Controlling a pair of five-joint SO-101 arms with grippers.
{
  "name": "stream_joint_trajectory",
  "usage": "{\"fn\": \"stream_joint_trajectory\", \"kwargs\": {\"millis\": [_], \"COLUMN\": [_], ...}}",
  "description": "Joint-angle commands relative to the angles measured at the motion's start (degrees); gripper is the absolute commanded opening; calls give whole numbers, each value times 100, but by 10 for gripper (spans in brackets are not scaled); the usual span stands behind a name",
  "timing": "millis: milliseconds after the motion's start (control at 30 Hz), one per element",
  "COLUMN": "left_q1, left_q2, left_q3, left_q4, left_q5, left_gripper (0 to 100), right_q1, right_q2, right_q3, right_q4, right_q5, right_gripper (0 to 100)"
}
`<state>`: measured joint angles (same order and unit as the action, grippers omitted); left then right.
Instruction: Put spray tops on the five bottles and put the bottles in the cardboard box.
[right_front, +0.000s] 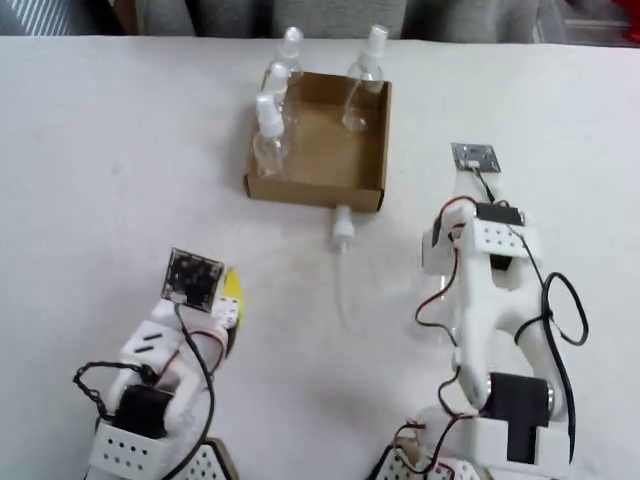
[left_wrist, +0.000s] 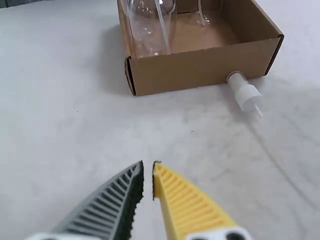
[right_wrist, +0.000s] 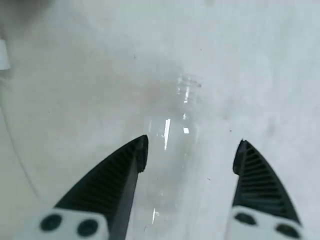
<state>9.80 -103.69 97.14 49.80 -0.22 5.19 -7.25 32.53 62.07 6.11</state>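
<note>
The cardboard box (right_front: 364, 150) sits at the far middle of the white, faintly mottled surface (right_front: 120, 150). It is a shallow, square, open tray of plain brown board with raw cut edges. Four clear plastic bottles (right_front: 268, 140) stand upright inside it, each round-bodied and fitted with a white spray head. Three are along one side wall and one is at the opposite far corner.

Just outside the near wall of the box lies a loose spray top (left_wrist: 245, 92). It is a ribbed white collar with a small nozzle cap, and its thin translucent dip tube (right_front: 343, 285) trails across the surface towards the arms.

The left tool (left_wrist: 148, 167) hangs low over bare surface, well short of the box. Its grey finger and yellow finger, both ridged, are drawn almost together with only a slit between their tips, and they hold nothing.

The right tool (right_wrist: 192, 147) is spread wide, with its two black ribbed fingers well apart. An uncapped bottle (right_wrist: 172, 145) lies on its side on the surface between them. It is transparent and glossy, and its threaded neck points away from the tool.
</note>
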Motion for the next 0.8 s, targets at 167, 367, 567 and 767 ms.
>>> {"fn": "stream_joint_trajectory", "kwargs": {"millis": [167, 367, 567, 767], "left_q1": [48, 48, 48, 48], "left_q2": [22, 22, 22, 22], "left_q3": [-9, -9, -9, -9], "left_q4": [-149, -149, -123, -114], "left_q5": [-35, -35, -35, -35], "left_gripper": [61, 61, 61, 61], "right_q1": [-119, -207, -251, -242], "right_q2": [453, 936, 1279, 1437], "right_q3": [-475, -659, -879, -985], "right_q4": [-66, -48, -75, -75], "right_q5": [-1125, -1864, -1925, -1925], "right_gripper": [250, 249, 248, 248]}}
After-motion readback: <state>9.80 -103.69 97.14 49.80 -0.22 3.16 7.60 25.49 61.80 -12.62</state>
